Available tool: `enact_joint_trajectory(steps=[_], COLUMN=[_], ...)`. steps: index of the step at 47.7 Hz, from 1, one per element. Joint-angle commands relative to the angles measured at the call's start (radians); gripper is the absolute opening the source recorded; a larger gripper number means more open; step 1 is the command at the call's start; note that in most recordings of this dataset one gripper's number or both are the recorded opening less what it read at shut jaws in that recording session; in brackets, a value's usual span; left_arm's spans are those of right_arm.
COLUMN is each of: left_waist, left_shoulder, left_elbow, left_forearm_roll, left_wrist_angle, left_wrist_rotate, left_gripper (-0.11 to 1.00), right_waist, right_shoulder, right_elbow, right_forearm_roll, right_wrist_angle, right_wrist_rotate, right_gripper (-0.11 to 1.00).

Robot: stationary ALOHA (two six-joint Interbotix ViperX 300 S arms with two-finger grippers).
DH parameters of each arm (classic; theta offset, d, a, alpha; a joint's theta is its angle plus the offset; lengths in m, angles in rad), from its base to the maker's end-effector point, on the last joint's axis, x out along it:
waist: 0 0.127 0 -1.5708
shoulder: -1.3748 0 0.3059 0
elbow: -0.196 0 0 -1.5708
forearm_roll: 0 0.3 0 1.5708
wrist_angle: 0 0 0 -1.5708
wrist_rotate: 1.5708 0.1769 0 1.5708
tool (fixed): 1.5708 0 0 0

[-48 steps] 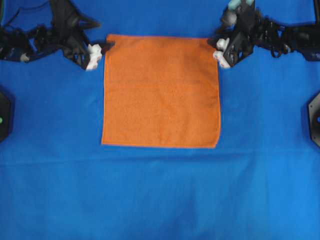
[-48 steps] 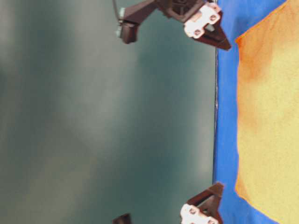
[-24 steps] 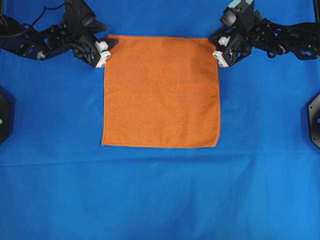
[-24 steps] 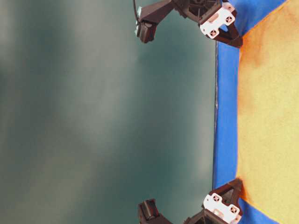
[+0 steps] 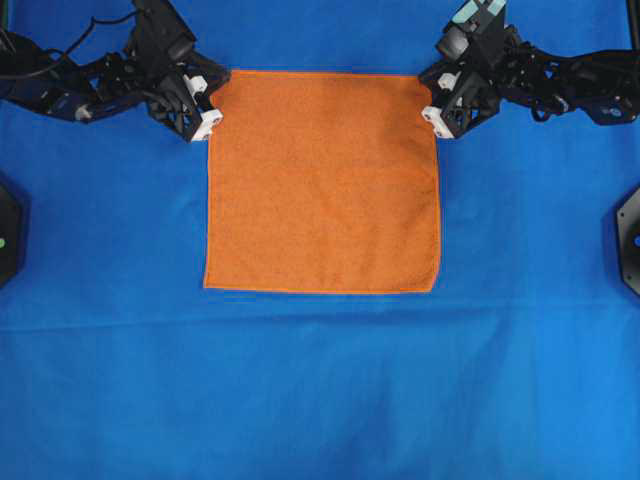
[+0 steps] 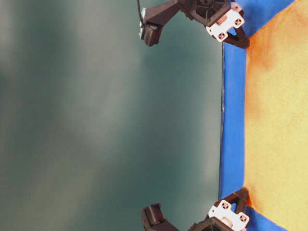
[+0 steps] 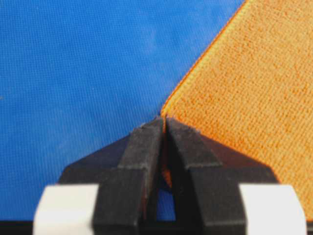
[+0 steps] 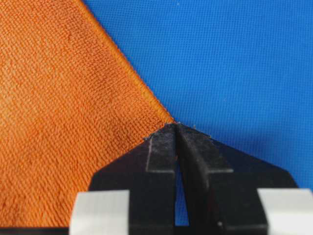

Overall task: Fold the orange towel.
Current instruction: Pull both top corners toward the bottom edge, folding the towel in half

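Observation:
The orange towel (image 5: 320,185) lies flat and square on the large blue cloth (image 5: 320,390). My left gripper (image 5: 216,100) is at the towel's far left corner, low on the cloth. In the left wrist view that gripper (image 7: 164,120) is shut, and a sliver of the orange towel (image 7: 244,98) shows pinched between its black fingers. My right gripper (image 5: 426,93) is at the far right corner. Its tips (image 8: 176,125) meet shut right where the corner of the orange towel (image 8: 73,122) ends.
Black arm bases sit at the left edge (image 5: 8,230) and right edge (image 5: 630,235) of the cloth. The table-level view shows the table's far edge (image 6: 222,120) just behind the towel (image 6: 279,120), with a blurred grey-green wall beyond.
Both grippers have closed from open onto the towel's far corners. The left one also slid right to reach its corner. The towel still lies flat.

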Motion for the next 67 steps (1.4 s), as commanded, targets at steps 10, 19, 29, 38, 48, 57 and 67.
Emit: enact_joint_trajectory(steps=[10, 19, 29, 38, 48, 57, 67], left_waist=[-0.028, -0.064, -0.106, -0.225, -0.397, -0.563, -0.693], left_shoulder=[-0.169, -0.222, -0.244, -0.304, -0.390, -0.425, -0.413], left_elbow=[0.006, 0.021, 0.043, 0.080, 0.140, 0.164, 0.156], left_forearm_roll=[-0.002, 0.000, 0.000, -0.002, -0.002, -0.002, -0.002], left_wrist_angle=[0.074, 0.089, 0.141, 0.216, 0.259, 0.287, 0.319], left_wrist_rotate=[0.011, 0.012, 0.003, 0.003, -0.011, -0.069, -0.181], left_gripper=[0.01, 0.01, 0.01, 0.01, 0.01, 0.01, 0.01], right_waist=[0.009, 0.021, 0.072, 0.181, 0.331, 0.462, 0.572], right_shoulder=[-0.147, -0.170, -0.187, -0.253, -0.339, -0.374, -0.377], right_elbow=[0.023, 0.026, 0.029, 0.048, 0.100, 0.143, 0.149], right_forearm_roll=[0.003, 0.003, 0.002, 0.003, 0.003, 0.002, 0.002], right_wrist_angle=[0.011, 0.026, 0.044, 0.143, 0.209, 0.216, 0.229], right_wrist_rotate=[0.000, 0.000, 0.002, 0.028, 0.107, 0.210, 0.290], right_gripper=[0.02, 0.02, 0.02, 0.02, 0.02, 0.02, 0.02])
